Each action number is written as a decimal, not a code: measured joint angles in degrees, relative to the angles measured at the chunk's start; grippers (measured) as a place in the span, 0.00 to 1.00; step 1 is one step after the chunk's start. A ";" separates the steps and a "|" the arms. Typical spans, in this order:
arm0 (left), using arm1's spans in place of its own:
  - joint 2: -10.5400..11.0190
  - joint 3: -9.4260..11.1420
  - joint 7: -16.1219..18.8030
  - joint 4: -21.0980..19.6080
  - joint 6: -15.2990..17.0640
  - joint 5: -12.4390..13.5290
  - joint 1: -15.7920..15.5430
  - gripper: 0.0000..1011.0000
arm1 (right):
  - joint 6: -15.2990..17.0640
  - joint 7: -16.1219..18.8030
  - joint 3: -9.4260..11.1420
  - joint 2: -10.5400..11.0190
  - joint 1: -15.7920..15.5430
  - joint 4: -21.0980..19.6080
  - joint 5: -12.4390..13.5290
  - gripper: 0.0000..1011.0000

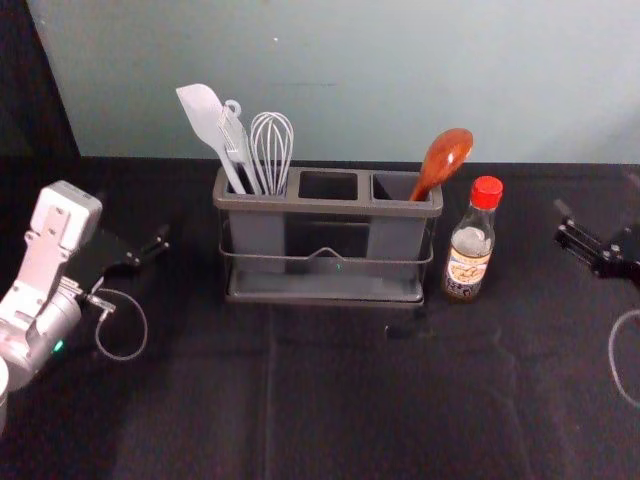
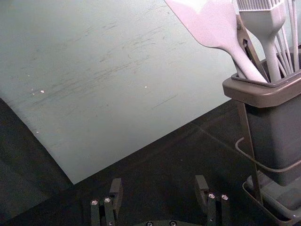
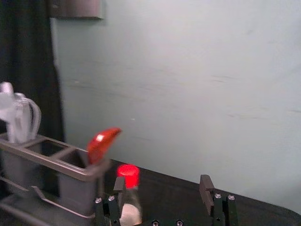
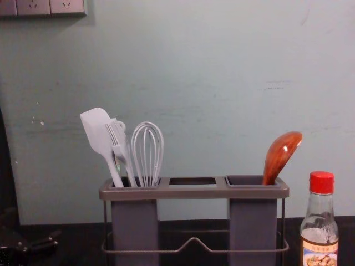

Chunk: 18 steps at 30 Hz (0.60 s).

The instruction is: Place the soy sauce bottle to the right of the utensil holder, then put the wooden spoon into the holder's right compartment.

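Spreading across the foreground, black cloth [image 1: 330, 410] is covering the table; a grey cable [image 1: 146, 325] is looping beside the left arm, another [image 1: 612, 350] by the right arm. Left gripper [image 1: 152, 250] is hovering off the holder's left side, released, jaws standing apart. Right gripper [image 1: 561, 222] is hovering at the far right, also released, jaws spread wide. Soy sauce bottle [image 1: 468, 255], red cap on, is standing upright just right of the utensil holder [image 1: 325, 291], so it's sitting between holder and right gripper. Wire rail [image 1: 340, 260] is running across the holder's front, in the way of a low approach. Wooden spoon [image 1: 445, 158] is standing in the right compartment, bowl up, leaning right toward the bottle's side. Middle compartment [image 1: 329, 186] is separating it from the left one, where a spatula [image 1: 203, 115], a brush [image 4: 117, 138] and a whisk [image 1: 272, 145] are crowding together; another piece is partly hiding behind them. Pale wall [image 1: 340, 70] is rising behind everything, and a socket panel [image 4: 50, 6] is showing high on the left in the chest view.
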 joint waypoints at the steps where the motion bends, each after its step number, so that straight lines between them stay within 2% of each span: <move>1: 0.00 0.00 0.00 0.00 0.00 0.00 0.00 0.99 | -0.89 -1.04 0.54 -0.75 -0.90 0.28 -0.82 0.99; 4: 0.00 0.00 0.00 0.00 0.00 0.00 0.00 0.99 | -2.16 -3.22 1.38 -2.49 -2.36 1.08 -2.20 0.99; 5: 0.00 0.00 0.00 0.00 0.00 0.00 0.00 0.99 | -2.16 -3.22 1.38 -2.49 -2.36 1.08 -2.20 0.99; 7: 0.00 0.00 0.00 0.00 0.00 0.00 0.00 0.99 | -2.86 -4.54 1.57 -4.10 -3.01 2.46 -3.11 0.99; 12: 0.00 0.00 0.00 0.00 0.00 0.00 0.00 0.99 | -3.48 -4.38 0.70 -5.58 -2.71 5.02 -3.77 0.99; 18: 0.00 0.00 0.00 0.00 0.00 0.00 0.00 0.99 | -4.21 -2.37 -1.05 -7.17 -1.82 7.96 -4.36 0.99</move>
